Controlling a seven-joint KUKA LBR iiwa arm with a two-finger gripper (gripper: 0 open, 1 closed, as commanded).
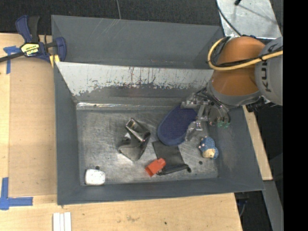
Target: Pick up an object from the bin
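Note:
My gripper [196, 125] hangs low at the right side of the bin, its fingers spread at the right edge of a dark blue oval pad [172, 126]. Nothing shows between the fingers. Just below and to the right lies a small blue and yellow toy figure [208, 148]. A black flat piece [168, 154] lies under the blue pad's lower end.
A red and black tool [163, 167] lies near the front wall. A grey metal bracket [134, 138] sits mid-floor. A white oval thing [95, 176] rests in the front left corner. The arm's orange cover stands over the bin's right wall.

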